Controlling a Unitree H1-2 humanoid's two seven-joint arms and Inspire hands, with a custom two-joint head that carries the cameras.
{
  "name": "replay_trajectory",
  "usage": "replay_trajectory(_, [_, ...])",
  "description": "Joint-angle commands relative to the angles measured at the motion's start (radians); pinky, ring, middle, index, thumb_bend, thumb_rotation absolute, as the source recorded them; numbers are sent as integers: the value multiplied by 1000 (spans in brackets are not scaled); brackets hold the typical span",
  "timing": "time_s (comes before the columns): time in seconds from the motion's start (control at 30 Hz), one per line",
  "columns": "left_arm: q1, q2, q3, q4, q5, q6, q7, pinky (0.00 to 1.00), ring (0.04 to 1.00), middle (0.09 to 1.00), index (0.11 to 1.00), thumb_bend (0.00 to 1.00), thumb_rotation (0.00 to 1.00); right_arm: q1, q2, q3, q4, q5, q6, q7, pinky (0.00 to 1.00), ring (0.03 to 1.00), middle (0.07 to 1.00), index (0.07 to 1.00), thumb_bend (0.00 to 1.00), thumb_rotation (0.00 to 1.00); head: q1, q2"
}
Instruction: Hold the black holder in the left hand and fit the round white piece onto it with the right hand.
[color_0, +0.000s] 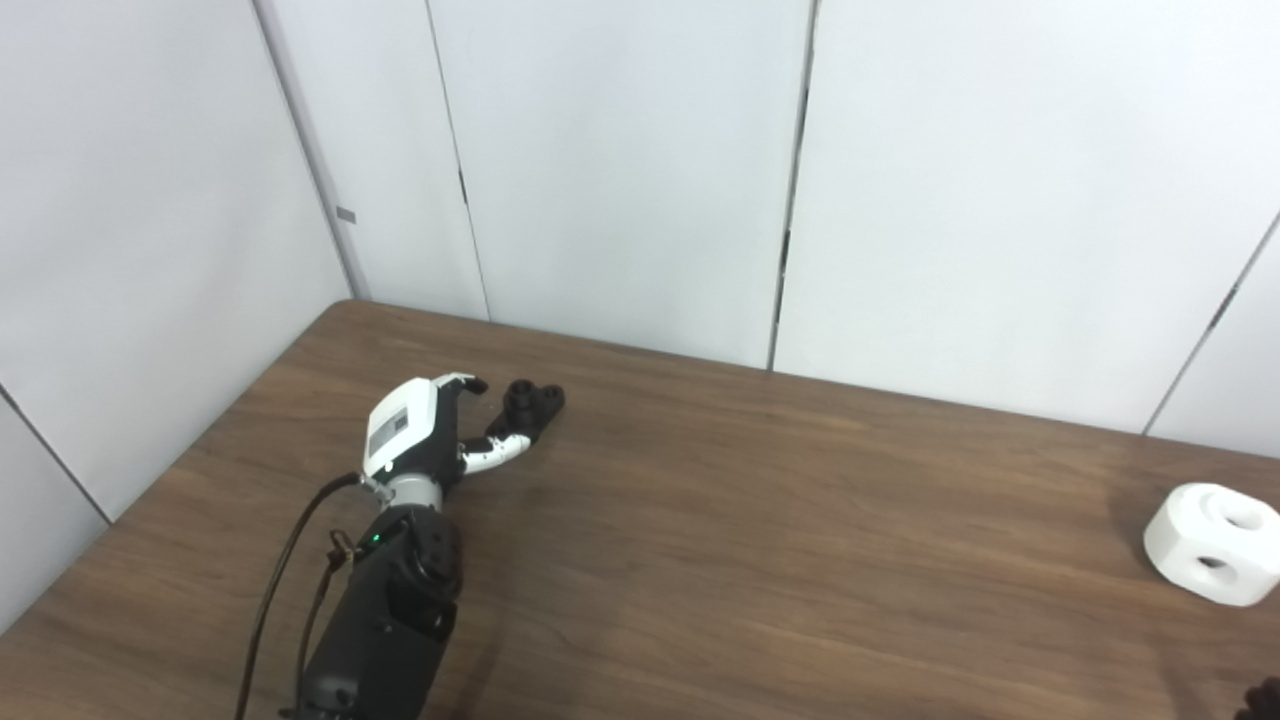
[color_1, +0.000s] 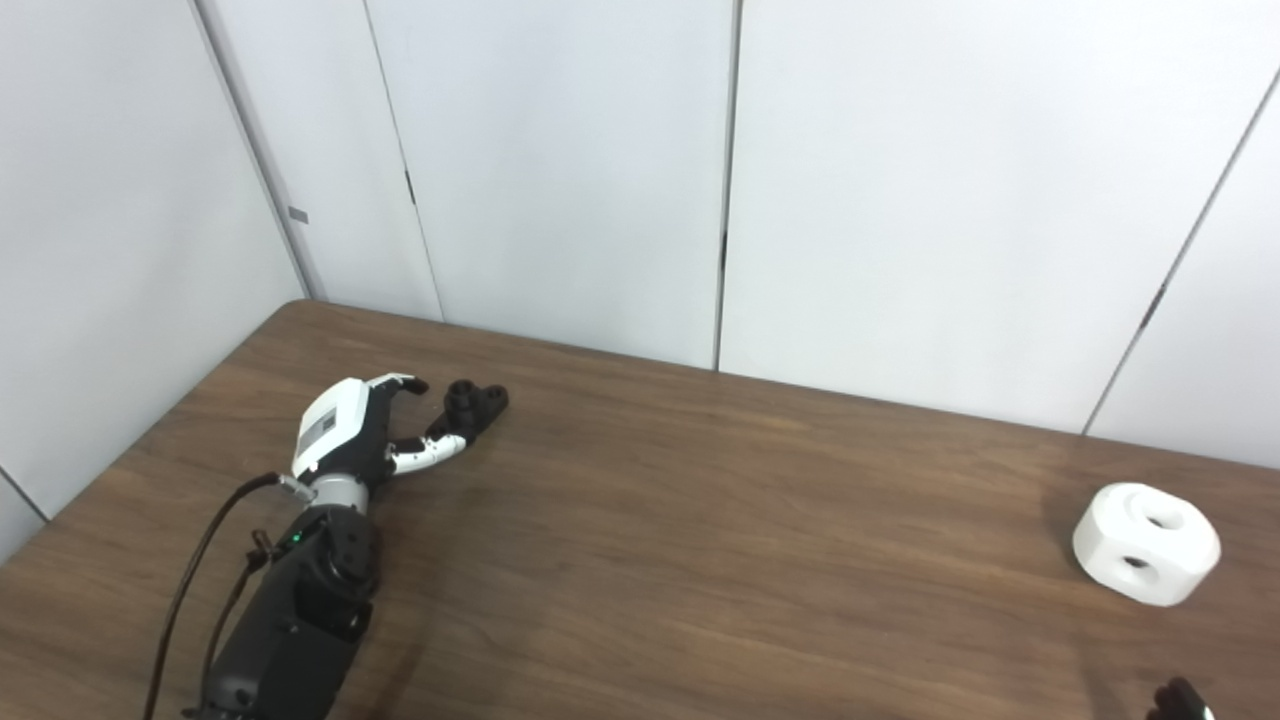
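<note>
Right hand (color_1: 1180, 697): I see only dark fingertips at the bottom edge, pose indeterminable, clearer in right eye view. Left hand (color_0: 425, 430): fingers spread, thumb touching black holder (color_0: 532, 402) on table (color_0: 750, 520). Round white piece (color_0: 1212, 543): far right, well apart.

No text, label, brand or number is readable in either view.
</note>
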Motion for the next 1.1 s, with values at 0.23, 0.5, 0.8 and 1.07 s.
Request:
replay_trajectory(0.23, [-53, 43, -15, 6, 19, -1, 2, 894, 934, 888, 781, 813, 386, 10, -3, 3, -8, -12, -14, 0, 1000, 1000, 1000, 1000, 688, 1000, 1, 15])
replay_trajectory(0.5, [-69, 55, -30, 43, 14, -3, 10, 895, 924, 879, 775, 816, 372, 11, -4, 2, -8, -12, -17, 3, 1000, 1000, 997, 1000, 682, 1000, 4, 21])
replay_trajectory(0.8, [-90, 69, -44, 112, -11, -10, 38, 866, 918, 874, 751, 816, 343, 13, -2, 3, -9, -2, -18, 6, 1000, 1000, 996, 1000, 675, 1000, 0, 16])
replay_trajectory(1.07, [-103, 87, -75, 163, -38, -34, 67, 851, 900, 866, 737, 793, 328, 17, 2, 5, -11, -15, -19, 2, 1000, 1000, 995, 1000, 681, 1000, -6, 10])
